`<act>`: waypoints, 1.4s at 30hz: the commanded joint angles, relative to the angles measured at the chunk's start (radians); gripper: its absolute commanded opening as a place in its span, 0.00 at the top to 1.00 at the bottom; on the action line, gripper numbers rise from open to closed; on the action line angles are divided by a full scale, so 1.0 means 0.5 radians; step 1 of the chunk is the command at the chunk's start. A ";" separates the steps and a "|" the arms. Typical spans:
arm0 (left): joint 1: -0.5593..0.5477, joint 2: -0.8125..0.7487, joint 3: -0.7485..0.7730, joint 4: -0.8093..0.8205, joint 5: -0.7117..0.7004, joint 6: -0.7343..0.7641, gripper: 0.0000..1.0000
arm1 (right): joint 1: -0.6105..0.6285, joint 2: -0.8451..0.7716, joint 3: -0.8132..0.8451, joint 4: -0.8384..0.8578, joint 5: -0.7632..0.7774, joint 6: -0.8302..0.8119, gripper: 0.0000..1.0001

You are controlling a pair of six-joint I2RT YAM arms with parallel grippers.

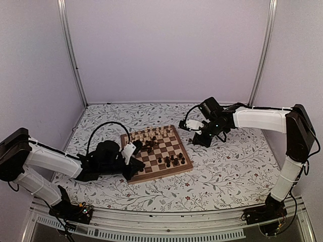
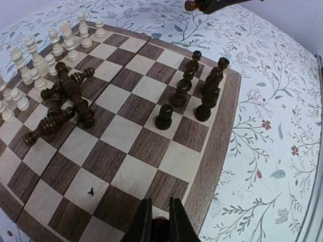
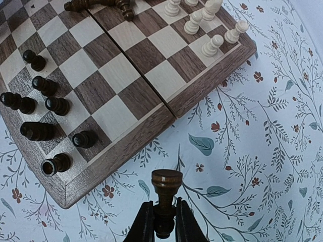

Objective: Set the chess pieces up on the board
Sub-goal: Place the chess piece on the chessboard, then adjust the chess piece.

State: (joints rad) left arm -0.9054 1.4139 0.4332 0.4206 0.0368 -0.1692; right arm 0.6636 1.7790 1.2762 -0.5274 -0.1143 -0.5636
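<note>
Board [image 1: 161, 174] sat mid-tabletop [image 1: 227, 166], slightly skewed to the tabletop's edges. Pale pieces [image 2: 50, 50] stood in two fairly tidy ranks along the board's far edge, so that side looked set. The dark side was unfinished. A loose group of standing dark pieces [image 2: 197, 91] sat near the board's near-right corner, not yet in ranks. A heap of fallen dark pieces [image 2: 65, 101] lay crossed over one another toward the middle, just beside the pale ranks. Right claw [image 3: 163, 205] hung over bare tabletop just off the board's right edge. It was clamped on piece A [image 3: 166, 180], a dark brown piece gripped by its body, in line with the fingers, base projecting beyond the fingertips. Judgement: held this way, the piece needs no turning over for its base, not its head, to meet a square. Left claw [image 2: 160, 201] was low by the board's near-left corner, jaws drawn nearly together. A small dark rounded shape, piece B [image 2: 160, 225], showed between the fingers; I read this as a grip, though most of it was hidden. Each arm worked from its own side, probably to keep the arms apart. The next placements belong on the near ranks. The risk is brushing the crowded standing group on descent.
</note>
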 commanded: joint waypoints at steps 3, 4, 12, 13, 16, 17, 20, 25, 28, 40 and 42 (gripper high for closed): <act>-0.027 0.056 -0.009 -0.019 -0.036 -0.015 0.93 | 0.001 -0.054 0.003 0.030 -0.025 0.026 0.91; -0.027 0.065 -0.008 -0.019 -0.039 -0.017 0.93 | 0.002 -0.054 0.004 0.031 -0.026 0.024 0.91; -0.028 0.118 -0.003 -0.022 -0.061 -0.044 0.79 | 0.001 -0.069 -0.001 0.028 -0.023 0.025 0.91; -0.031 0.120 -0.003 -0.020 -0.060 -0.048 0.76 | 0.001 -0.070 -0.003 0.027 -0.023 0.023 0.91; -0.041 0.083 -0.004 -0.007 -0.048 -0.048 0.69 | 0.001 -0.076 -0.003 0.025 -0.026 0.022 0.91; -0.047 0.059 0.001 -0.010 -0.053 -0.052 0.67 | 0.001 -0.079 -0.003 0.023 -0.030 0.020 0.91; -0.079 -0.058 0.061 -0.088 -0.067 -0.044 0.65 | 0.003 -0.095 0.006 -0.005 -0.063 0.008 0.90; -0.110 -0.231 0.253 -0.234 -0.138 -0.078 0.60 | 0.025 -0.155 0.036 -0.109 -0.253 -0.049 0.90; -0.107 -0.204 0.432 -0.307 -0.013 -0.191 0.59 | 0.071 -0.209 0.054 -0.158 -0.318 -0.111 0.90; -0.101 0.191 0.804 -0.112 0.493 -0.664 0.56 | 0.243 -0.172 0.189 -0.188 -0.439 -0.221 0.89; -0.102 0.259 0.837 -0.090 0.511 -0.676 0.56 | 0.269 -0.180 0.192 -0.191 -0.452 -0.230 0.89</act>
State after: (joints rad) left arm -0.9455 1.4853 0.8127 0.3302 0.2211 -0.4435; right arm 0.7727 1.6970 1.3418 -0.6140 -0.3077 -0.6540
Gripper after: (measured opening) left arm 0.437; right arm 0.125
